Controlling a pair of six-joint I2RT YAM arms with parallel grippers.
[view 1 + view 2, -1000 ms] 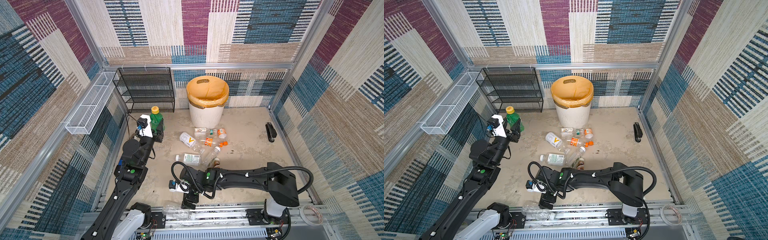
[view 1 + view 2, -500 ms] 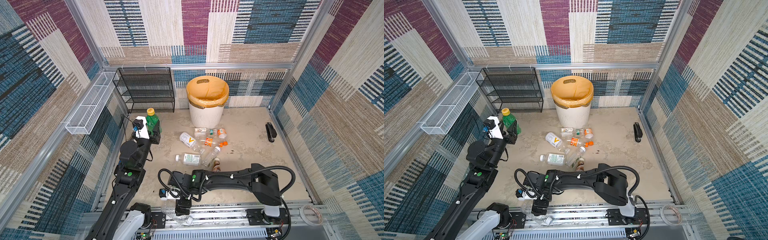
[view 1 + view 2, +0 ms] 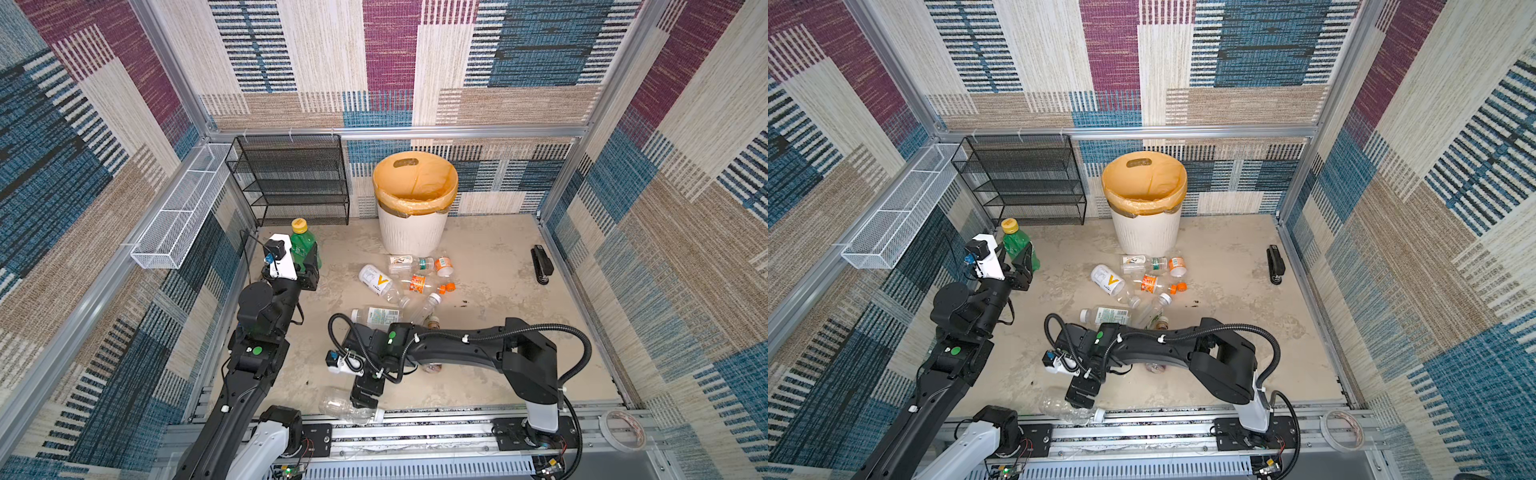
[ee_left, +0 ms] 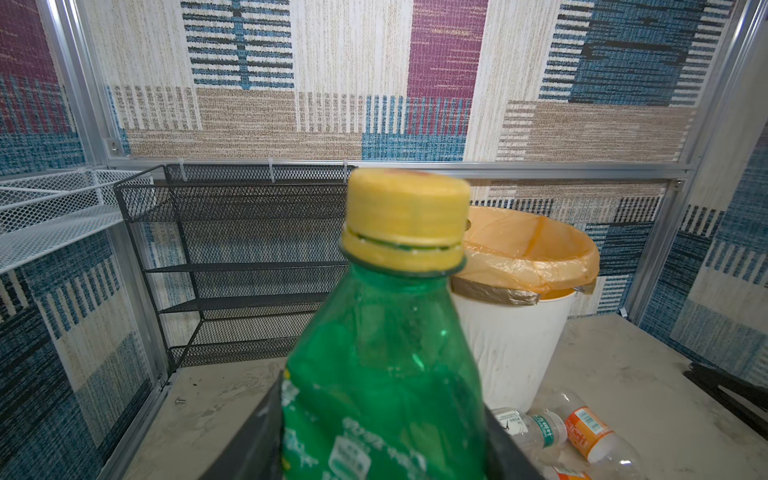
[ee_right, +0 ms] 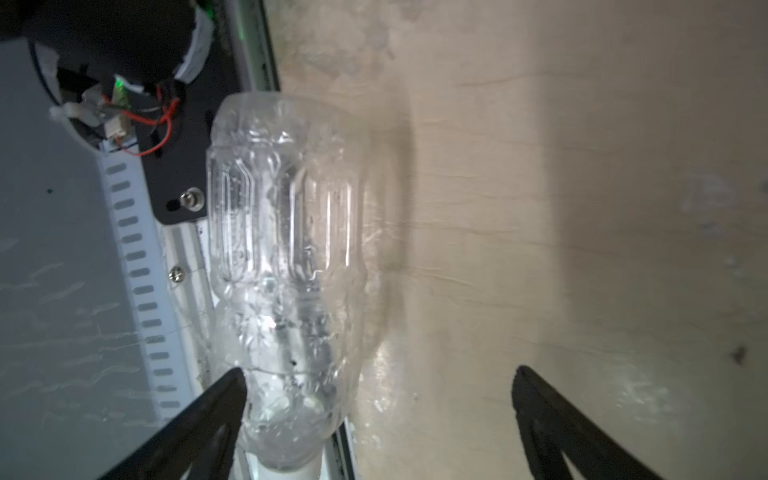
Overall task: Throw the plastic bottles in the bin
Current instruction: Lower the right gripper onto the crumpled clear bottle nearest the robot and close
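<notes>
Green bottle (image 3: 300,244) clamped upright in your left gripper (image 3: 306,261), left of bin (image 3: 411,235); your right gripper (image 5: 378,372) spread wide over lying clear bottle (image 5: 282,232).

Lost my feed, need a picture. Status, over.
Left tool shut on green bottle, upright, short of bin. Right tool open above clear bottle at front rail. Loose bottles litter floor before bin.

Both top views bright, bowed at the edges. My left wrist sees the green bottle (image 4: 386,374) blurred; my right, the six-o'clock clear bottle (image 5: 286,249) glinting, smeared.
</notes>
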